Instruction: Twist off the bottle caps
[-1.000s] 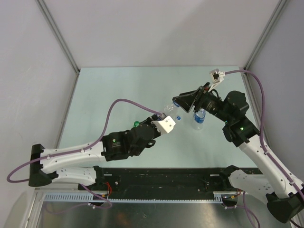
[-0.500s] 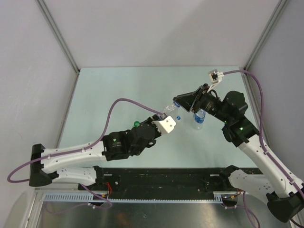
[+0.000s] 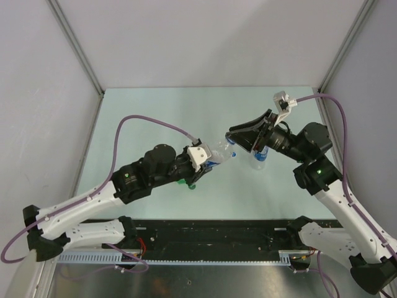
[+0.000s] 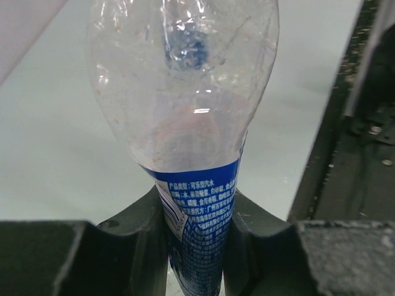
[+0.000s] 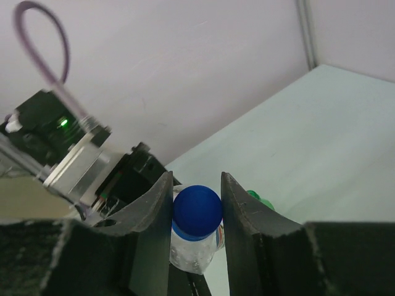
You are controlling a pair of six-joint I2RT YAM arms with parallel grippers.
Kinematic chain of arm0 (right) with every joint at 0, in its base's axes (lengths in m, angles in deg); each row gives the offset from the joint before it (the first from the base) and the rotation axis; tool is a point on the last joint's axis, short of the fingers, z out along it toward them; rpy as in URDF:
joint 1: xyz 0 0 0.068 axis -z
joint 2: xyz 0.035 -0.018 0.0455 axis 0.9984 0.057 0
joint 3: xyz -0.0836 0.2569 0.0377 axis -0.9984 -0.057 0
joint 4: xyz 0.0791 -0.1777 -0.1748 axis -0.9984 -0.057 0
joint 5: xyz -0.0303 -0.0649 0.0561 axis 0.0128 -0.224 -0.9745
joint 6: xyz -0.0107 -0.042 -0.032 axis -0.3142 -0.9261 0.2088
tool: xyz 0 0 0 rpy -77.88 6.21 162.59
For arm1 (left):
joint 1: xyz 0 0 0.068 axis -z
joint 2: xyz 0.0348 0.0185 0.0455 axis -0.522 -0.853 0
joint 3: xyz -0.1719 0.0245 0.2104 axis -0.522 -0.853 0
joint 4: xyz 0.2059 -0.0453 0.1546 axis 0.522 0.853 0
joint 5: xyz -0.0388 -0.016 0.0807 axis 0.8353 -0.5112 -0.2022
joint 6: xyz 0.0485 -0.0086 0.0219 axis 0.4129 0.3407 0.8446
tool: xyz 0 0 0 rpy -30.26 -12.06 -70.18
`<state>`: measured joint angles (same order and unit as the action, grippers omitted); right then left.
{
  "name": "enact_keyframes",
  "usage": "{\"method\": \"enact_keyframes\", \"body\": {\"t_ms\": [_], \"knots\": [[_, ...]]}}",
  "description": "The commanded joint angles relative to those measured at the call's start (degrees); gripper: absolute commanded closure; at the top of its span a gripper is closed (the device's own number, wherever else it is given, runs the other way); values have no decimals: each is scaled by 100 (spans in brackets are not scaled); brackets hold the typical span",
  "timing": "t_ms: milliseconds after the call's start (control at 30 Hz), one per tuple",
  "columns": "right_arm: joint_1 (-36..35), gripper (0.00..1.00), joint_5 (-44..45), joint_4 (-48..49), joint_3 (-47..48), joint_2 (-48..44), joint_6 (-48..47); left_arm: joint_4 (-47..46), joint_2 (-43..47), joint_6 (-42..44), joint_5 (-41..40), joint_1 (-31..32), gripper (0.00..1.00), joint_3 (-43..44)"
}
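Left gripper (image 4: pixel 199 213) was closed on the clear bottle (image 4: pixel 185 92), with its jaws clamped against the blue label (image 4: pixel 203 203) on both sides and the wall pinched narrow at that point. In the overhead view, the bottle was held off the table (image 3: pixel 155 118), roughly level, with its neck pointing toward the right arm.

Right gripper (image 5: pixel 195 188) was closed on the blue cap (image 5: pixel 196 209). One finger pressed each side of the cap, and the cap was seated on the neck of the held bottle.

A second clear bottle (image 3: pixel 259 156) with a blue label stood upright on the table just below the right gripper and apart from both tools. A green bottle (image 3: pixel 188 182) lay beneath the left arm, largely hidden; its cap could not be made out there.
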<state>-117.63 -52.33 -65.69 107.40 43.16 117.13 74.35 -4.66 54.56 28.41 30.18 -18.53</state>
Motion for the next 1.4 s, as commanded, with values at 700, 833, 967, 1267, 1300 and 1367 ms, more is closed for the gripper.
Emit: {"method": "enact_keyframes", "body": {"t_ms": [700, 833, 967, 1267, 1300, 1367], "knots": [[-107, 100, -3303, 1636, -228, -211, -577, -3322, 755, -1800, 6820, -696, 100, -617], [-134, 100, -3204, 1690, -228, -238, -511, -3332, 750, -1810, 6689, -696, 100, -611], [-136, 84, -3015, 1873, -223, -318, -293, -3324, 748, -1821, 6442, -698, 100, -645], [-5, 28, -2272, 1742, -224, -620, -195, -2317, 702, -1268, 4906, -729, 100, -518], [0, 24, -2253, 1747, -226, -647, -177, -2262, 713, -1235, 4750, -731, 100, -523], [14, 18, -2193, 1743, -227, -697, -153, -2144, 735, -1158, 4442, -733, 100, -520]]}}
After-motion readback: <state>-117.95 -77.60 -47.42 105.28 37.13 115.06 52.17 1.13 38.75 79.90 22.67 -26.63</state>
